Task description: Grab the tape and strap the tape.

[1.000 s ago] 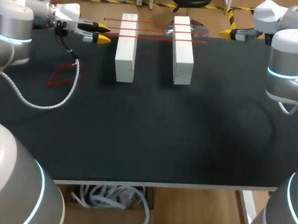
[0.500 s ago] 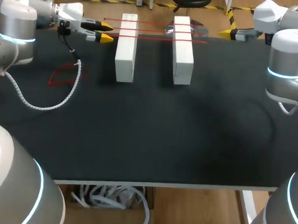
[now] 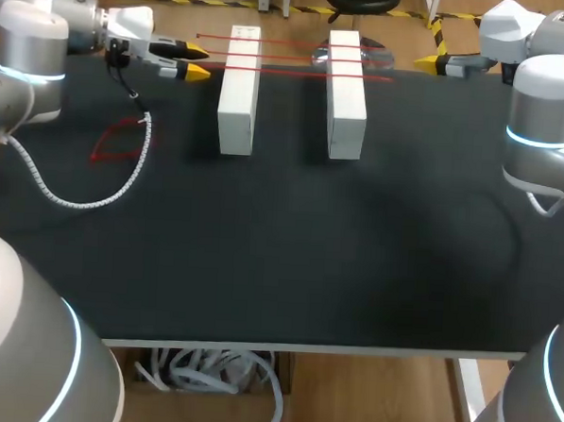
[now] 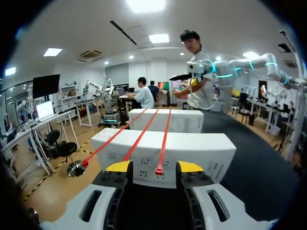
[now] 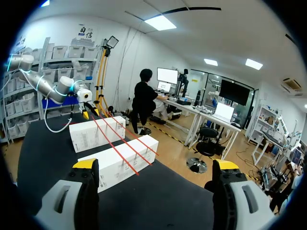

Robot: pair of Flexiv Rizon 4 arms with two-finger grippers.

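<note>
Three red tape strips [image 3: 289, 71] lie stretched across two white blocks, the left one [image 3: 237, 105] and the right one [image 3: 346, 110], at the back of the black table. My left gripper [image 3: 197, 61] hovers just left of the left block. In the left wrist view the gripper [image 4: 154, 166] is open, and the end of one strip [image 4: 163, 139] lies between its fingers, touching neither. My right gripper [image 3: 427, 61] stays right of the blocks at the table's back edge. Its fingers [image 5: 86, 165] are spread wide, with nothing between them.
A loose piece of red tape [image 3: 115, 146] lies on the table's left side, beside the white coiled cable [image 3: 84, 199] hanging from my left arm. The black table top [image 3: 289, 259] stretches in front of the blocks.
My left gripper has shifted slightly toward the back and the left block, then eased back a little. The right arm and the tape strips have not moved.
</note>
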